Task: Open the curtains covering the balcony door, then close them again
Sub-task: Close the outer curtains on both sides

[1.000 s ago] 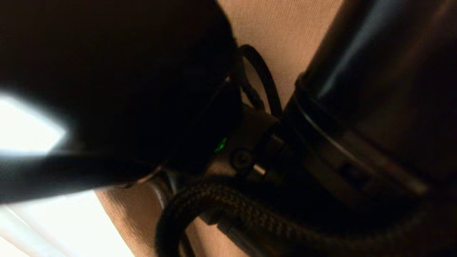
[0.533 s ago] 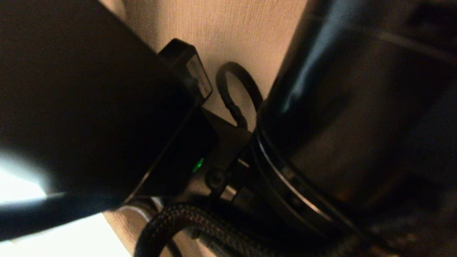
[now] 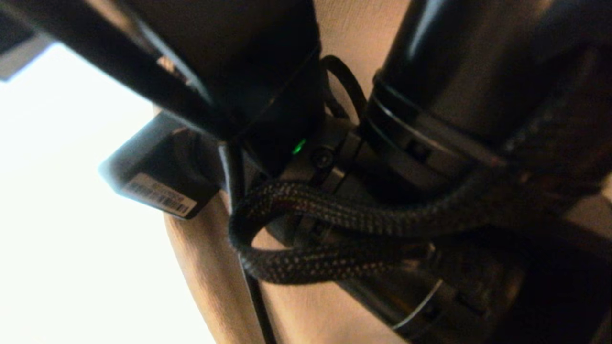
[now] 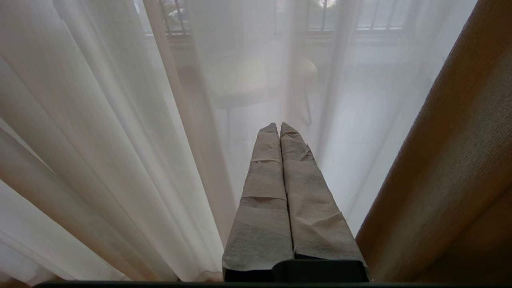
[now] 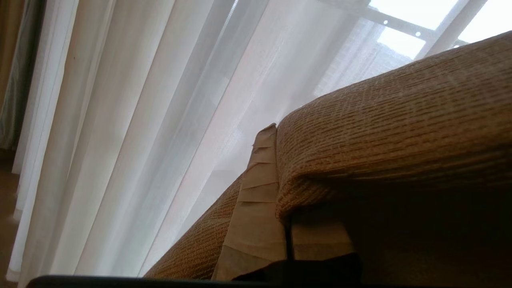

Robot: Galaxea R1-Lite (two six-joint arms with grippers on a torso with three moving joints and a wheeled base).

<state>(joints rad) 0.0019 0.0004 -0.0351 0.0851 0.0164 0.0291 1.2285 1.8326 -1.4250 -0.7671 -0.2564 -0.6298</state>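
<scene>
The curtains fill both wrist views: thin white sheers [image 5: 160, 120] with a thick beige woven panel [image 5: 400, 120] in front of them. My right gripper [image 5: 275, 132] is shut, its taped fingers pressed into that thick panel. A fold of the panel lies over one finger and hides its tip. My left gripper [image 4: 279, 125] is shut and empty, pointing at the sheers [image 4: 120, 140], with the thick panel [image 4: 460, 160] beside it. The balcony door is hidden behind the sheers. In the head view my right arm [image 3: 454, 71] blocks most of the picture, with beige curtain [image 3: 296, 310] behind it.
Through the sheers a round table [image 4: 256, 80] and a railing [image 4: 352, 24] show faintly outside. Pale bars [image 5: 400, 22] cross the bright top of the right wrist view. A braided cable [image 3: 344, 215] loops off my right arm.
My right arm has shifted in front of the head camera, and its green light now sits higher. The bright white area on the left has grown much wider.
</scene>
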